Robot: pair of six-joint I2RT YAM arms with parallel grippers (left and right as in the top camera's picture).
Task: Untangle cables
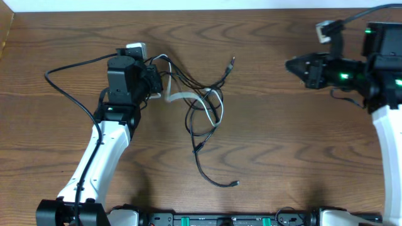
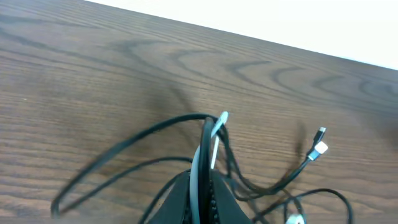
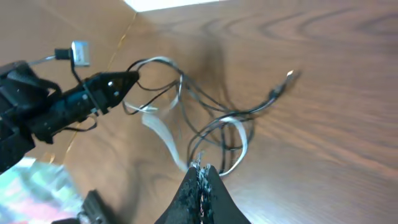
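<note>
Several cables point(image 1: 185, 95) sprawl across a brown wood-grain table point(image 1: 282, 157).

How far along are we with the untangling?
Little looks done: the cables lie looped together in one tangle mid-table. In hand: the left tool is shut on the white cable and a black strand. The right tool is shut, empty, off to the side. Left: separating every cord.
</note>
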